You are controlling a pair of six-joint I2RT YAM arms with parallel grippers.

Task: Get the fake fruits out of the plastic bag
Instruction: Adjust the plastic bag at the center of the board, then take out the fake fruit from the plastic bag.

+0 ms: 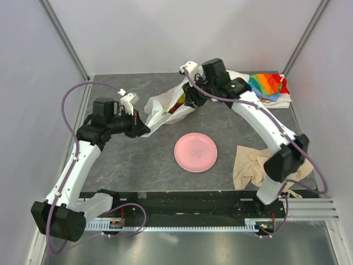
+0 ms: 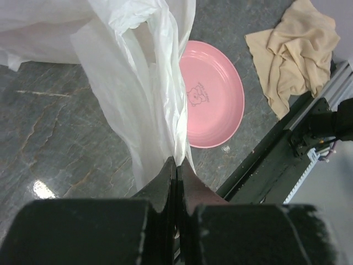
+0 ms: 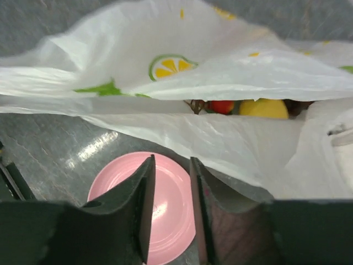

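Observation:
The white plastic bag (image 1: pixel 165 106) lies at the back middle of the table, its mouth facing right. My left gripper (image 1: pixel 142 128) is shut on the bag's left edge (image 2: pixel 149 99) and holds it up. My right gripper (image 1: pixel 190 99) is open and empty at the bag's mouth. In the right wrist view its fingers (image 3: pixel 144 190) hang above the pink plate, just short of the bag (image 3: pixel 220 72). Inside the mouth show a red fruit (image 3: pixel 222 106) and a yellow lemon (image 3: pixel 263 108). Some fruit colour shows in the top view (image 1: pixel 177 105). The other fruits are hidden.
A round pink plate (image 1: pixel 195 153) sits near the table's middle, also in the left wrist view (image 2: pixel 212 94) and right wrist view (image 3: pixel 168 215). A beige cloth (image 1: pixel 252 165) lies front right. A rainbow-coloured cloth (image 1: pixel 269 85) lies at the back right.

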